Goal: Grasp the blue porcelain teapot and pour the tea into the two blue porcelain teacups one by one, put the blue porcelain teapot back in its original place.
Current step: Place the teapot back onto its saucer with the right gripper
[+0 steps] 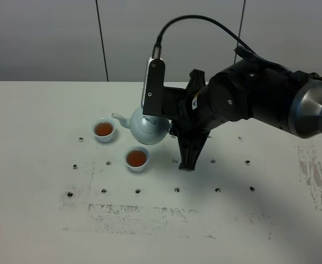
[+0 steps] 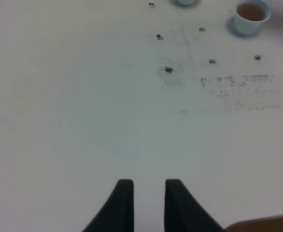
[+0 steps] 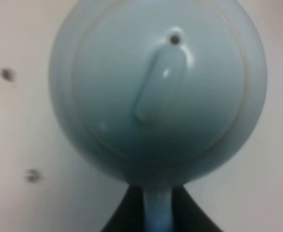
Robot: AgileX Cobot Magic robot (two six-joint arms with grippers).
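The blue porcelain teapot (image 1: 147, 125) is upright to the right of one teacup and behind the other, its spout pointing left. My right gripper (image 1: 172, 125) is shut on its loop handle; the right wrist view shows the lid and knob (image 3: 161, 87) from above and the handle (image 3: 157, 215) between the dark fingers. The pot is lifted off the table. One blue porcelain teacup (image 1: 104, 130) stands left of the pot, the other (image 1: 137, 159) in front of it. Both hold brown tea. My left gripper (image 2: 148, 203) hangs over bare table, fingers close together and empty, far from a cup (image 2: 250, 17).
The white table (image 1: 216, 231) has rows of small dark screw holes (image 1: 177, 190) and scuffed grey patches near the front and the right side. The bulky right arm (image 1: 260, 99) reaches in from the right, over the table's back half.
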